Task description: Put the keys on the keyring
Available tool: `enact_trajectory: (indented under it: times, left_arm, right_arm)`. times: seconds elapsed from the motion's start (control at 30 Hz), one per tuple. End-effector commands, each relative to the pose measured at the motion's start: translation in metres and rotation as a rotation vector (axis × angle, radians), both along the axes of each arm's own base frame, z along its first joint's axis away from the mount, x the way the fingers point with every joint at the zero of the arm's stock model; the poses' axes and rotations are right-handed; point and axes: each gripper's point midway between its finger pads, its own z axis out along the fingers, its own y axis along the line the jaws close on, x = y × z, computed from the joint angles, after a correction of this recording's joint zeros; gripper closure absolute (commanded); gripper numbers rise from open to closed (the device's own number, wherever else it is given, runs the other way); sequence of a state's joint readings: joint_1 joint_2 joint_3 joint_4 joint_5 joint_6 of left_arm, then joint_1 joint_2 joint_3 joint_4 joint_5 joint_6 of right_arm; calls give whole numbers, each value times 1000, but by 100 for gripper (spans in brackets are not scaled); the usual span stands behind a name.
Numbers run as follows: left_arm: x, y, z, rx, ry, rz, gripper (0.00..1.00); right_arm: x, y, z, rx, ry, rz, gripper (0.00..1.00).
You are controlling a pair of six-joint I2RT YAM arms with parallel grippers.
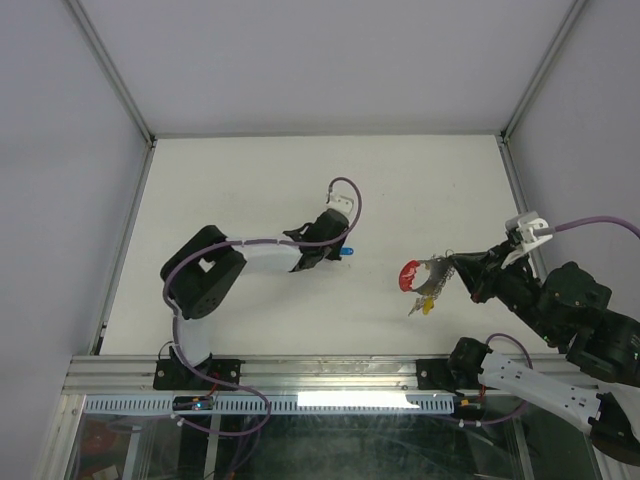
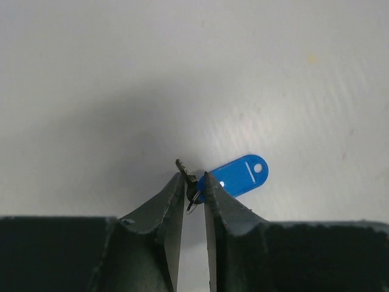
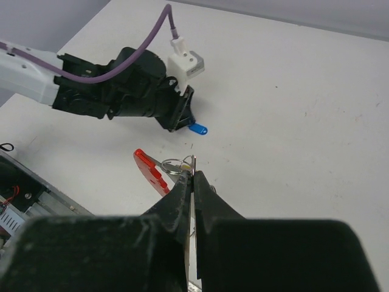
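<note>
**Two grippers closed or nearly so, one key by each**

Bottom centre of the left wrist view: shows the dark metal end of the blue key (image 2: pixel 234 176) loose between the fingers (image 2: pixel 173 207) of the left gripper (image 2: pixel 194 182), which is slightly open. Lies flat on the white table (image 2: pixel 91 73), blue head pointing up and right.

Lower centre of the right wrist view: clamps the keyring (image 3: pixel 172 164) in the fully closed right gripper (image 3: pixel 192 176), red key (image 3: pixel 151 171) hanging at its left.

Right of centre from above: shows a yellow key (image 1: pixel 428 307) just below the red one, blue key well apart at centre.
</note>
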State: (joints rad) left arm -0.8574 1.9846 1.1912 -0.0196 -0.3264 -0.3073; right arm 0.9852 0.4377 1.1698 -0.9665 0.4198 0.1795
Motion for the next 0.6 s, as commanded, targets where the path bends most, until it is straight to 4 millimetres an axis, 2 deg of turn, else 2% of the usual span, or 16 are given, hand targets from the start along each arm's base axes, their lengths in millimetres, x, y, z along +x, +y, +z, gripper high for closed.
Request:
enact_trajectory:
  times: [0.0, 0.13, 0.23, 0.37, 0.47, 0.57]
  left_arm:
    - [-65, 40, -18, 48, 115, -127, 77]
    - [-76, 53, 9, 0, 60, -130, 52]
    - [-68, 55, 36, -30, 6, -96, 45]
    - [-59, 48, 69, -108, -17, -28, 43]
    - [-63, 43, 73, -183, 34, 42, 45]
    - [-70, 45, 63, -199, 88, 115, 46]
  right_arm:
    - [4, 16, 20, 82, -29, 25, 100]
    - [6, 23, 19, 88, -22, 35, 100]
    - [7, 28, 19, 101, -19, 45, 100]
    - [9, 34, 15, 107, -2, 47, 100]
    - [10, 37, 11, 97, 10, 49, 100]
    - [11, 40, 8, 86, 19, 53, 100]
